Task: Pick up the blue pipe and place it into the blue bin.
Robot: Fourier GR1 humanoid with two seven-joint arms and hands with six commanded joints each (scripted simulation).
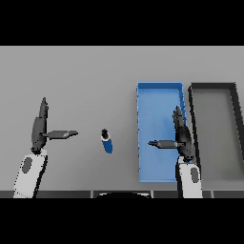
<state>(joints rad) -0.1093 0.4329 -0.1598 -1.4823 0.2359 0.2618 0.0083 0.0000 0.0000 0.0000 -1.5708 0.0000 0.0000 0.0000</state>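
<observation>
Beside blue bin (160, 97) — blue pipe (107, 141), near-lengthwise

View: single head camera; above the near edge
Facing: down onto the table (86, 76); far edge uppermost

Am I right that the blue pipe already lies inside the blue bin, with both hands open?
Not quite. The head view shows the blue pipe on the table left of the blue bin, not inside. The left hand and right hand are indeed open.
</observation>
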